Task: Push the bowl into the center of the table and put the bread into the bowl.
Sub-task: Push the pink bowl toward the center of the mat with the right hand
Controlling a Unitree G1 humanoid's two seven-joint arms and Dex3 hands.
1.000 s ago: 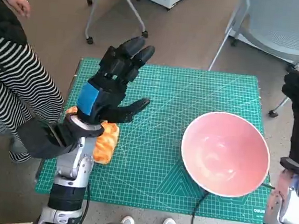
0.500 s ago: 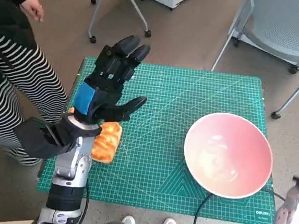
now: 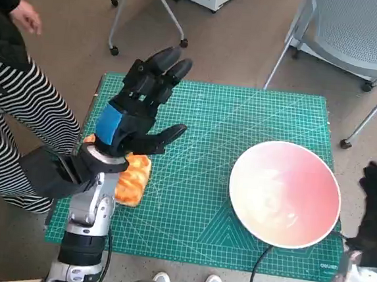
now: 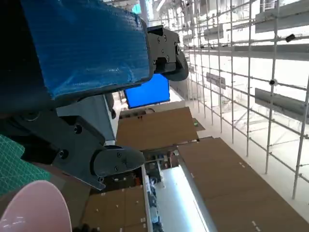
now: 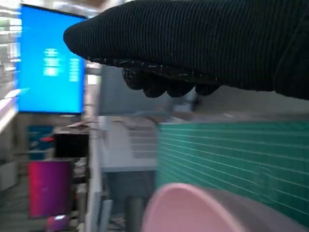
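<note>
So the pink bowl [image 3: 284, 193] sits toward the right side of my green mat [image 3: 210, 123], not in the middle. Bread [image 3: 132, 179] lies near the mat's left edge, partly under my left wrist. My left hand [image 3: 138, 110] is raised above the bread with fingers spread, gripping nothing. My right hand [image 3: 375, 207] is just off the bowl's right rim; can't tell how its fingers lie. A person in striped trousers [image 3: 18, 119] stands on my left.

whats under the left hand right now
An orange bread lies on the green mat beneath the raised left hand, which holds nothing. Most of it shows; the wrist covers only its upper-left part.
</note>
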